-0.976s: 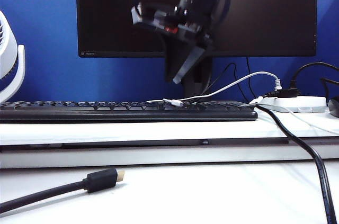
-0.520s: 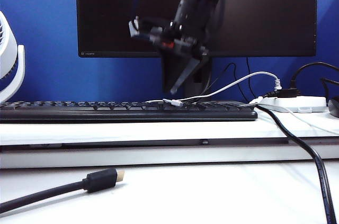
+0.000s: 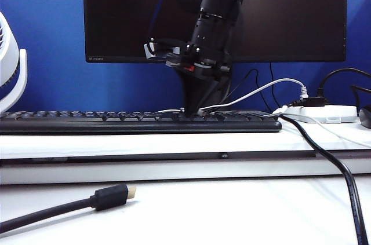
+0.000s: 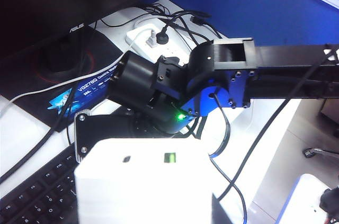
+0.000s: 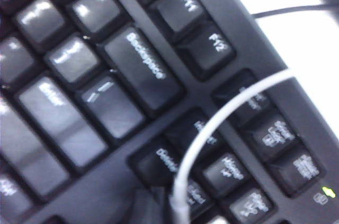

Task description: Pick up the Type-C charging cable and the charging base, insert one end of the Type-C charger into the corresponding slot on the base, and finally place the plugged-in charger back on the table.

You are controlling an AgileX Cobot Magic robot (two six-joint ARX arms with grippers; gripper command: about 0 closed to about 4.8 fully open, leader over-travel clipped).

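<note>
In the exterior view, the right gripper (image 3: 193,112) has come down from in front of the monitor (image 3: 290,13) to the keyboard (image 3: 116,121). Its fingers, spread a second ago, are now drawn together at the spot where the Type-C charging cable (image 3: 255,91) lies on the keys. The cord arcs right toward the power strip (image 3: 324,113). A black gold-tipped cable (image 3: 110,196) lies on the near surface (image 3: 232,210).

The left wrist view shows the charging base (image 4: 143,181) held between the left gripper's fingers, half open around it, above the keyboard (image 4: 32,197).

The right wrist view shows the cord (image 5: 212,128) looping over the keyboard's (image 5: 106,75) Delete key down into the fingers (image 5: 145,208).
</note>
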